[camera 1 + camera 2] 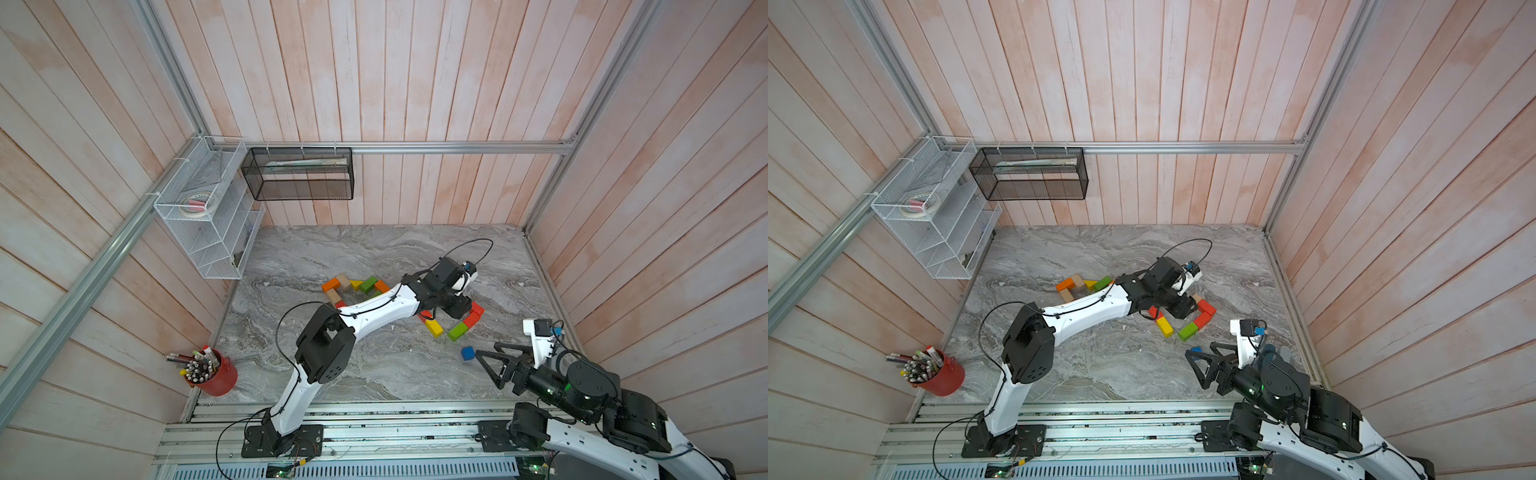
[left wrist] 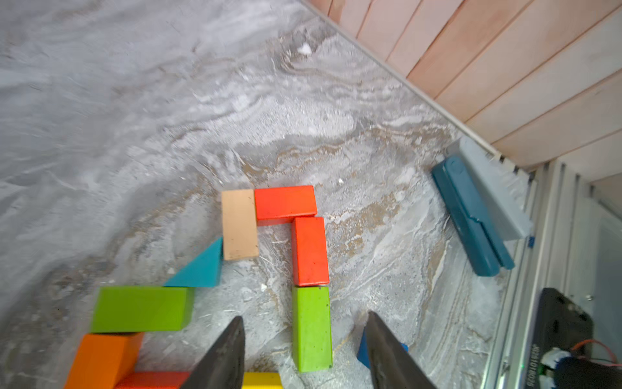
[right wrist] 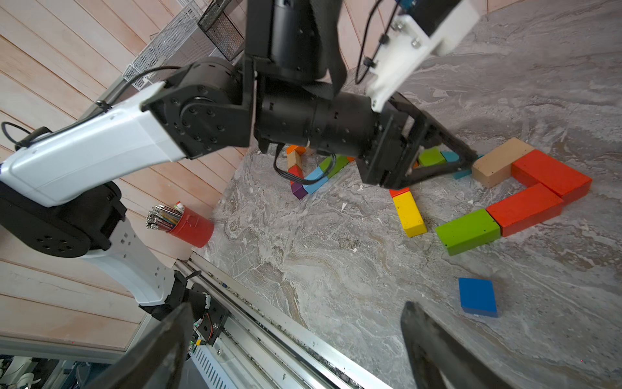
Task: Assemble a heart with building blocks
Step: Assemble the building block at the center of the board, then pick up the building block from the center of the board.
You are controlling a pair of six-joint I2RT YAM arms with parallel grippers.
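Building blocks (image 1: 471, 320): heart outline on table (image 1: 374, 374), seemingly open at its tip | blue cube (image 1: 467, 353) loose, just ahead of right gripper (image 1: 487, 351); nearer arm, jaws wide, empty | left gripper (image 2: 304, 316) parted, empty, above green brick (image 2: 311, 343).

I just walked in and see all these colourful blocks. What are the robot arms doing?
They are laying building blocks flat on the table in a heart outline. The left tool hangs open low over the outline, beside a tan block, holding nothing. The right tool sits open near a loose blue cube, which is not yet part of the outline.
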